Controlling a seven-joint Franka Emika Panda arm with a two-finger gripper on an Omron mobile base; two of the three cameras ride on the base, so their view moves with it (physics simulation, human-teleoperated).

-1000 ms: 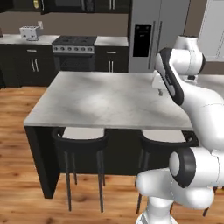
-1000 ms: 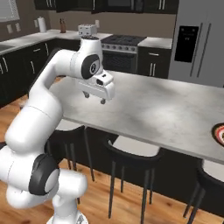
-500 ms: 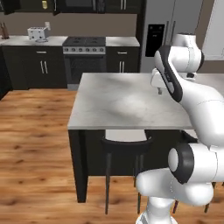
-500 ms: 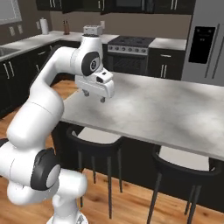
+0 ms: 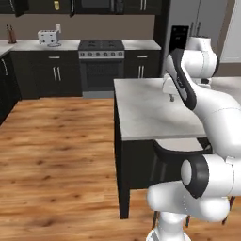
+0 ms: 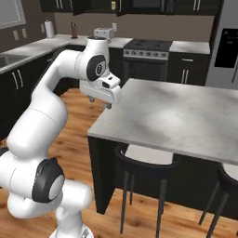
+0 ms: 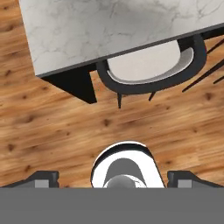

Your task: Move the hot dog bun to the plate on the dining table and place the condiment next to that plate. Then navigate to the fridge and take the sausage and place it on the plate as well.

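Arm raised beside the corner of the dining table, jaws wide and holding nothing.

The gripper (image 6: 100, 102) hangs in the air just off the table's near corner, its two dark fingertips (image 7: 43, 177) standing far apart at the bottom of the hand view with wooden floor (image 7: 52, 131) and the robot's own white base between them; the dining table (image 6: 186, 116) shows a bare white-grey marble top on a dark base, with a dark stool (image 6: 144, 162) with a pale seat tucked under its near edge; in the left base view the gripper (image 5: 170, 97) sits over the table's top (image 5: 146, 110); the grey fridge (image 5: 181, 35) with its black panel stands behind the table, beside the dark cabinets, a stove (image 5: 101, 61) and a toaster (image 5: 48, 37) on the back counter.
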